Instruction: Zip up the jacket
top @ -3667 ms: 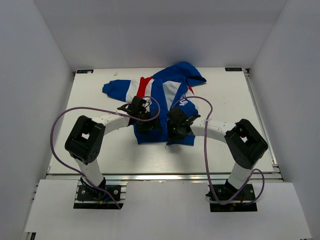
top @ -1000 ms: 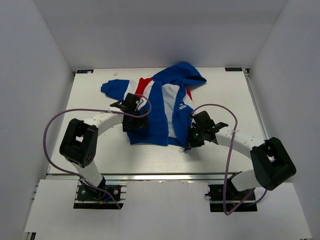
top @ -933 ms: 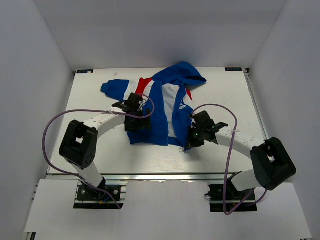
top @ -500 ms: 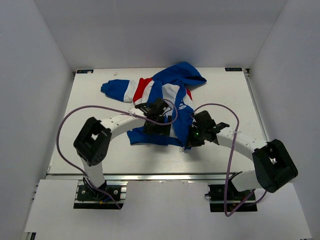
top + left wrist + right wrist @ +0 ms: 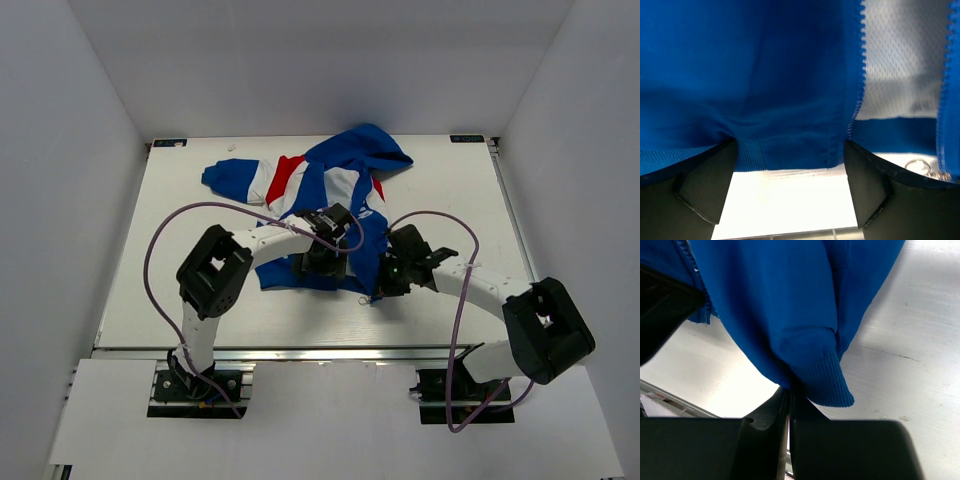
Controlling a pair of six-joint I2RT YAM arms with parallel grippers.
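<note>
The white table [image 5: 180, 230] carries the jacket [image 5: 340, 170], lying from the centre toward twelve o'clock, hood at the far edge, one sleeve stretched toward ten o'clock.

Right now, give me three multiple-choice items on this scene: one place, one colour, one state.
1. The left gripper is: A over the bottom hem of the jacket; B at the hood; C off the table.
2. The lining between the zipper rows is: A red; B white; C black.
3. The right gripper is: A open; B shut on blue jacket fabric; C out of view.
Key: 1 A, its fingers flank the hem. 2 B, white mesh shows between the teeth. 3 B, closed fingers pinch a blue fold.
</note>
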